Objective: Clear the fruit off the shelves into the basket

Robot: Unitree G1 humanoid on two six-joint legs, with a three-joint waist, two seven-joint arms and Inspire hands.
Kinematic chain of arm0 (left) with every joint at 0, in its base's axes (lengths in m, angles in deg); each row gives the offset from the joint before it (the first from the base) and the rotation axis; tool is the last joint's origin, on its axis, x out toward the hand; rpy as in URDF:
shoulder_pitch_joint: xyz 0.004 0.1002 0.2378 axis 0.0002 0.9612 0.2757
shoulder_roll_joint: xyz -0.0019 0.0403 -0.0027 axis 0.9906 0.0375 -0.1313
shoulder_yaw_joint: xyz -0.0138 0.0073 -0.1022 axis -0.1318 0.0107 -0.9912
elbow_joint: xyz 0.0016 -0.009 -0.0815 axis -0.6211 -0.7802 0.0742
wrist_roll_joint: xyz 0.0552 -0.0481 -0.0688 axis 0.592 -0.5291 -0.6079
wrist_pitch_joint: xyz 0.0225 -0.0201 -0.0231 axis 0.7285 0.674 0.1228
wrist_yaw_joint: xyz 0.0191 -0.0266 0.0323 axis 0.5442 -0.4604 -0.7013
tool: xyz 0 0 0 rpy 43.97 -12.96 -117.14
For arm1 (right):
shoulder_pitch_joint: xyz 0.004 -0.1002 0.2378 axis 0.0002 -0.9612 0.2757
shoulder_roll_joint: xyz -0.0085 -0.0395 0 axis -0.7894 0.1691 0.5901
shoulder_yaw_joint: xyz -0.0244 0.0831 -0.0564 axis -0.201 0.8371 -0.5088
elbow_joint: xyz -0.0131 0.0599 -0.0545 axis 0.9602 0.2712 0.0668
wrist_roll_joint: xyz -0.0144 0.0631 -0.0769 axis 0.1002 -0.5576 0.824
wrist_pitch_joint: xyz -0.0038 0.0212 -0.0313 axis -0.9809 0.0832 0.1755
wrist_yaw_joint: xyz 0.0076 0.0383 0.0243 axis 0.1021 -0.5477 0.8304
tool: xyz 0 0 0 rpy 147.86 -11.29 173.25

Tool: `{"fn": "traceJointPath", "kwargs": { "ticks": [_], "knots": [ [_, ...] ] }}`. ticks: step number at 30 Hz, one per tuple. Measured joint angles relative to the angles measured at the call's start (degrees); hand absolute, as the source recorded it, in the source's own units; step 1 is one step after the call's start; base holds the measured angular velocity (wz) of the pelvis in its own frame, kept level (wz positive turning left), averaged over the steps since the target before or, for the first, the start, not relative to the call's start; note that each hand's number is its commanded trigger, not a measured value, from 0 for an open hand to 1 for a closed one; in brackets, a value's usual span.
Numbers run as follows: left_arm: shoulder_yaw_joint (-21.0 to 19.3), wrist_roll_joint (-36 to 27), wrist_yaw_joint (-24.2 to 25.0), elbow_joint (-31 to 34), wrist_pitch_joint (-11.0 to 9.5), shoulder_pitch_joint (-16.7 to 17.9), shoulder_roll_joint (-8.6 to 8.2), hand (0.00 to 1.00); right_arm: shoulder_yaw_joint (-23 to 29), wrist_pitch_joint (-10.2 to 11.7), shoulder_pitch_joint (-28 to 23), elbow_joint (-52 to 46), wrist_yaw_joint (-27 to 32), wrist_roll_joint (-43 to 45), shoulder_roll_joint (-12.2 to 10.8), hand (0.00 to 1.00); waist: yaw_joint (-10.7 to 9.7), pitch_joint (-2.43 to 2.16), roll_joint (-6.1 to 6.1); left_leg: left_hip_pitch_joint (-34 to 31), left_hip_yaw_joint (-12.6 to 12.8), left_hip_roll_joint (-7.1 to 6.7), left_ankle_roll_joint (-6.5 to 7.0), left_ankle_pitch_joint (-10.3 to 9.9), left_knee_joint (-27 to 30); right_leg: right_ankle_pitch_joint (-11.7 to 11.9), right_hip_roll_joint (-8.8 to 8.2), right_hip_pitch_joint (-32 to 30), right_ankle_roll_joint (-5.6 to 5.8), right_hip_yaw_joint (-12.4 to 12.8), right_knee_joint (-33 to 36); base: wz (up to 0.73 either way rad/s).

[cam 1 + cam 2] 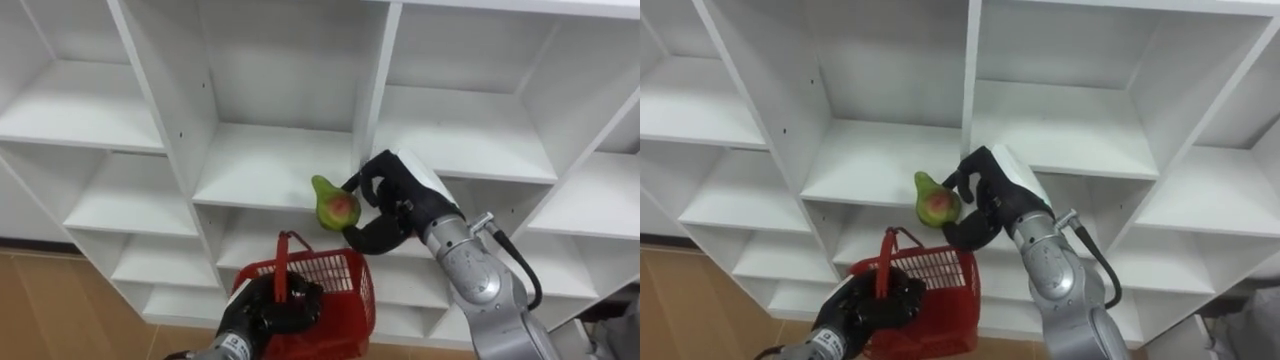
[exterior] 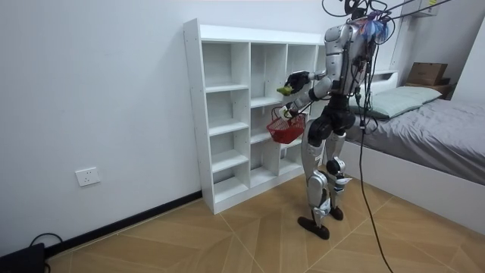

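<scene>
My left hand (image 1: 265, 310), lowest and closest to me, is curled round the handle (image 1: 283, 258) of the red basket (image 1: 345, 300), which hangs in front of the lower shelves. Above the basket's far rim and slightly to my right, my right hand (image 1: 400, 205) has thumb and fingers closed round a green pear (image 1: 335, 207) with a red blush, its neck tilted up and toward my left. The fruit sits higher than the basket and apart from it, nearer the back right corner than the middle. I judge the drop needs it brought down and a little toward me, beside the handle. Behind both stands the white closet (image 1: 270, 165).
</scene>
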Motion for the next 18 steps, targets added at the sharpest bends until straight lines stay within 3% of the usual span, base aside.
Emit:
{"fn": "traceJointPath", "kwargs": {
  "ticks": [3, 13, 18],
  "knots": [
    [-0.38, -0.03, -0.1, 0.92, 0.0, -0.11, -0.08, 1.0, 0.1, -0.01, -0.14, 0.0, -0.01, 0.39, 0.39, 1.0, -0.22, 0.15, 0.37, -0.21, 0.53, 0.12, -0.03, -0.01, -0.01, 0.07, 0.07, -0.41, -0.08, 0.11, 0.0, -0.07],
    [-1.6, -2.04, -1.55, 3.28, 0.0, -0.26, 0.08, 1.0, 0.31, -0.01, -1.76, -0.09, -0.34, -1.74, 0.56, 1.0, -1.14, -0.39, 1.73, -1.28, 0.91, 0.69, -0.24, -0.14, -0.01, 0.19, 0.57, -2.07, -0.27, 1.45, 0.08, -0.03],
    [-1.56, -2.08, -2.48, 4.49, 0.0, -0.28, 0.0, 1.0, 0.31, -0.01, -3.94, -0.09, -0.36, -2.47, 0.61, 1.0, -1.16, -0.38, 1.8, -1.32, 1.06, 0.71, -0.34, -0.19, 0.02, 0.22, 0.75, -2.2, -0.32, 1.66, 0.06, -0.01]
  ]
}}
